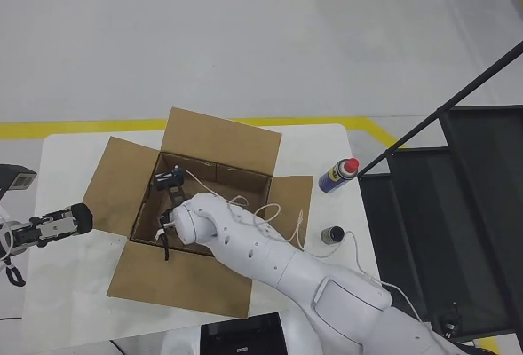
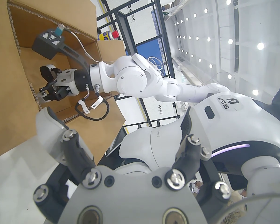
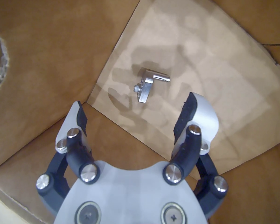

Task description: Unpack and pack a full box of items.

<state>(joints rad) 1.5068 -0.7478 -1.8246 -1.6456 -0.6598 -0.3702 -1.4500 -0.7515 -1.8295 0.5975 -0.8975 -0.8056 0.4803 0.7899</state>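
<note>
Box: your open brown cardboard box (image 1: 199,142) sits mid-surface with all four flaps folded out.
Surface: the white surface (image 1: 75,275) carries the box.
Right end effector: your right end effector (image 3: 135,101) hangs inside the box with its fingers apart and nothing between them.
Item: a small silver metal bracket with a stub pin (image 3: 145,83) lies flat on the box floor, just ahead of those fingers and untouched.
Left end effector: your left end effector (image 1: 83,218) hovers at the box's 9 o'clock, outside it, with its fingers apart.
Unpacked: a blue-and-yellow spray can with a red cap (image 1: 339,174) and a small black cylinder (image 1: 332,234) stand at the box's 3 o'clock, the can nearer 12.
</note>
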